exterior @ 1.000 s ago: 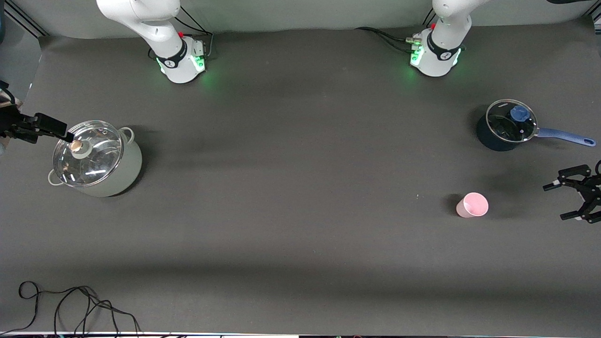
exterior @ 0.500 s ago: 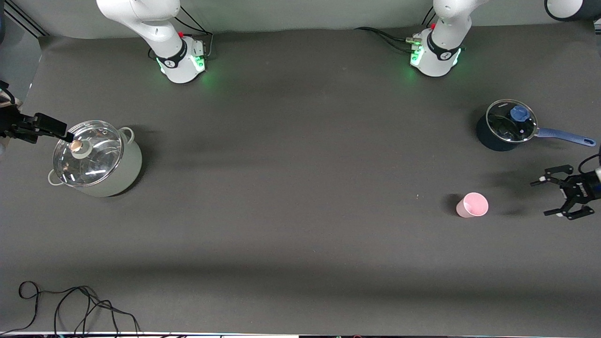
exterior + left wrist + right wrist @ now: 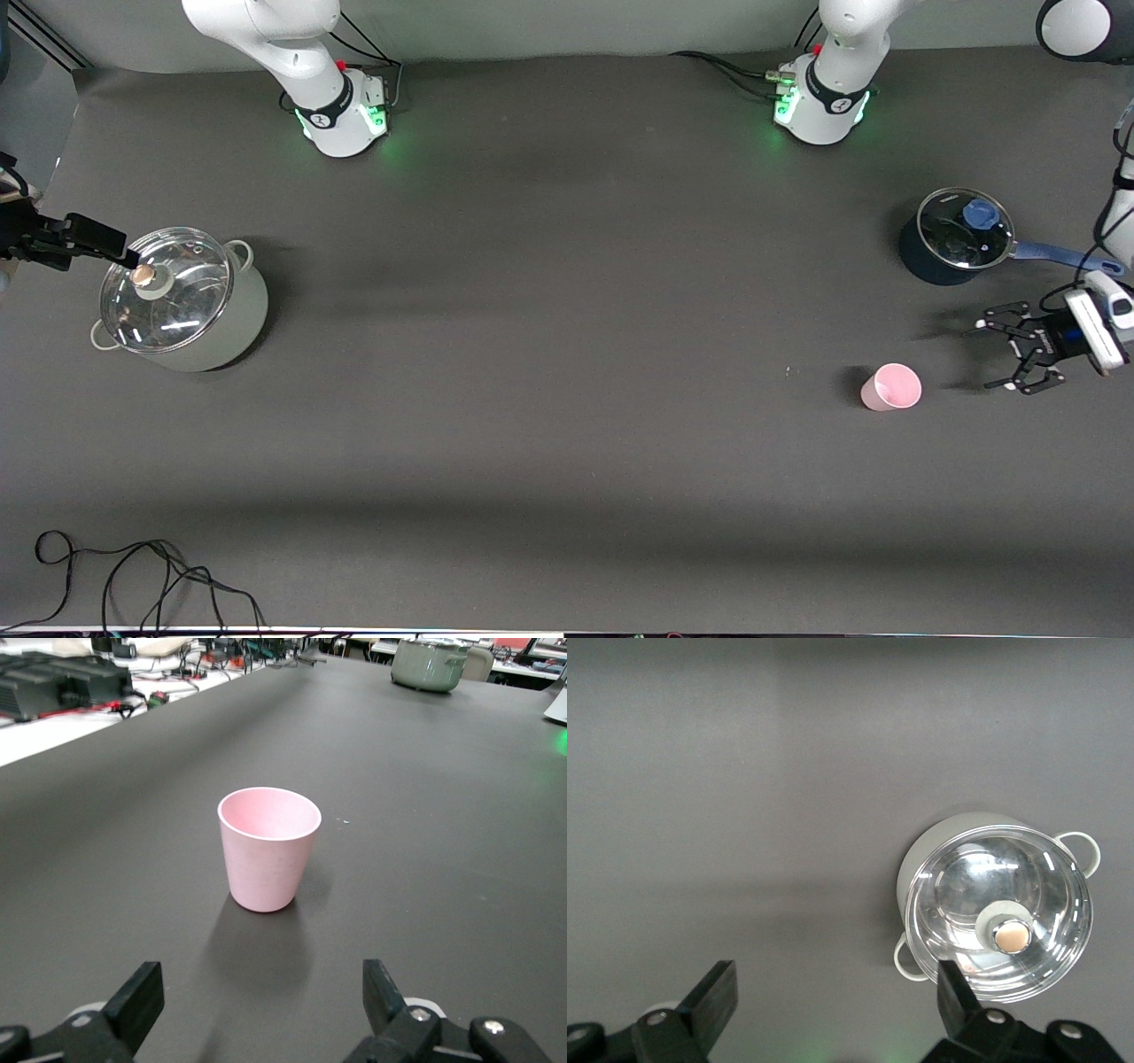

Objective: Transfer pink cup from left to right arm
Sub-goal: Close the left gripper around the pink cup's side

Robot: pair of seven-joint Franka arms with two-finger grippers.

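pink cup [image 3: 891, 387] stands upright on the counter [image 3: 567, 354], toward the left arm's end; left gripper [image 3: 1001, 358] beside it, jaws wide, empty, lined up to grasp. right gripper [image 3: 84, 239] waits, jaws wide, empty, by the grey pot [image 3: 182, 299].

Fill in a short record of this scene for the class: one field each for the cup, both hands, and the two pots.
pink cup: upright, empty, alone on the table
left hand: open, low beside the cup toward the left arm's end, not touching it
right hand: open, waiting above the green pot
green pot: glass lid on, right arm's end
blue saucepan: glass lid on, farther from the front camera than the cup
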